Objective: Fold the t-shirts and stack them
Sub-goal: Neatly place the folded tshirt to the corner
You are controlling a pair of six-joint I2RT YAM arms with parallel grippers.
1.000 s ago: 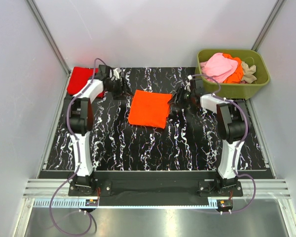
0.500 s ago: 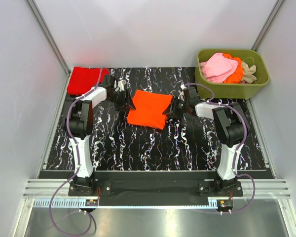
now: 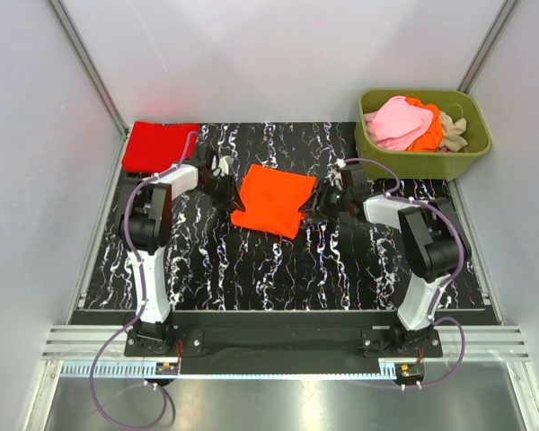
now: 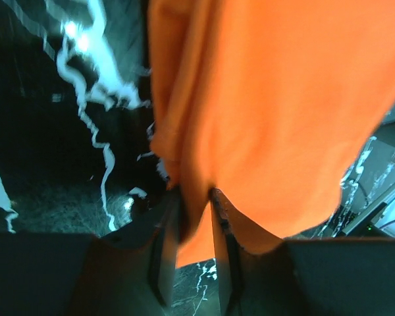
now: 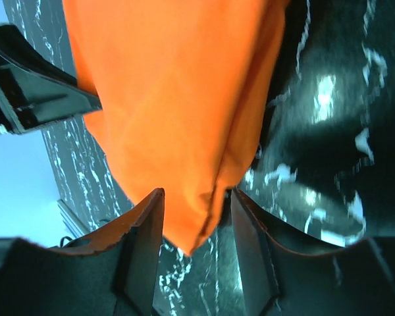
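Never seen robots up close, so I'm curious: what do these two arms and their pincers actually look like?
Both the left arm and right arm alternate white links with black joints, each trailing a purplish-grey cable. The left gripper and right gripper have two dark, flat fingers.

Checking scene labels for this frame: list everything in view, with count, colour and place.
orange shirt: 1, bright orange, folded, mid-table between the grippers
red shirt: 1, red, folded, far left corner
tub: 1, olive green, far right corner
clothes: count unclear, pink, orange and beige, heaped in the tub
table: 1, black with white veins, under the shirts
left gripper: 1, black, shut on the orange shirt's left edge
right gripper: 1, black, at the orange shirt's right edge, cloth between its fingers, grip unclear
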